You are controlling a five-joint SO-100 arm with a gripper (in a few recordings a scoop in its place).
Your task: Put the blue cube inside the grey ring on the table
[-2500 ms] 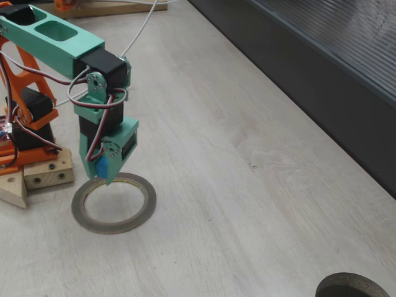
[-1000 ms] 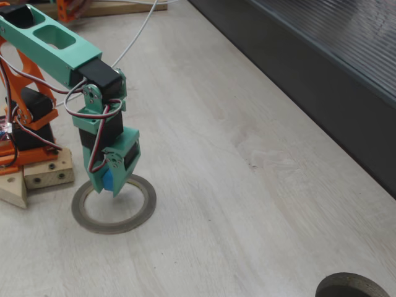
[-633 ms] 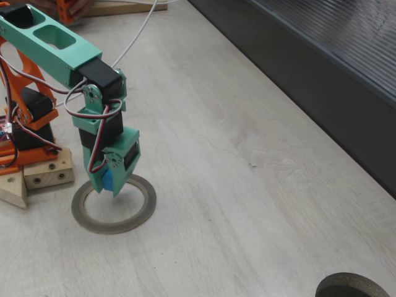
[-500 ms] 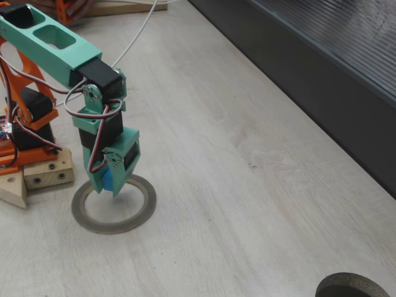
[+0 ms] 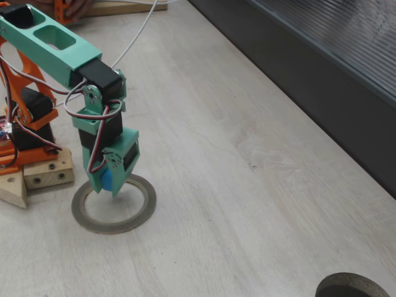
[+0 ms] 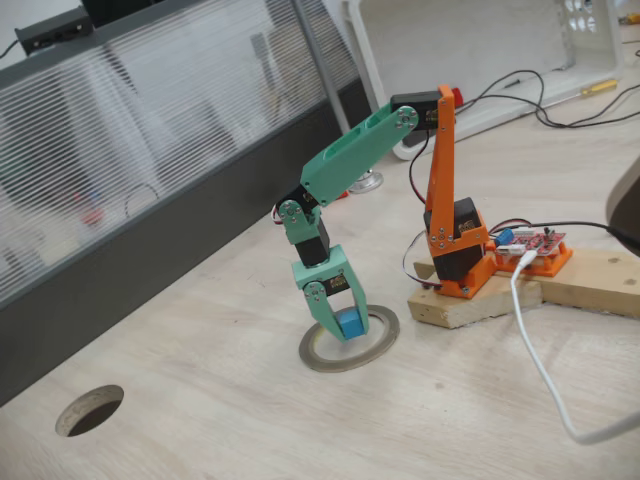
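One blue cube (image 5: 107,180) is clamped between the green fingers (image 6: 348,322), which point almost straight down over the grey ring (image 5: 146,207). In both fixed views the cube sits low at the fingertips, over the ring's opening, nearer the rim on the arm's base side than the centre. Whether its underside touches the bench (image 5: 247,185) cannot be told; at most a slim gap remains.

Assessment of the step in hand: placement and release. The cube is much smaller than the opening, so there is margin, but it lies off-centre. A slight reach outward from the base before release would put it clear of the rim.

Recommended practice: lower until the cube rests on the bench surface inside the ring, then part the fingers slowly and only as far as needed, so neither one nudges the thin ring or flicks the cube sideways. Lift straight up afterwards.

Risk noted: releasing from height may let the cube bounce or tumble onto the rim. The ring appears light and could shift if struck.
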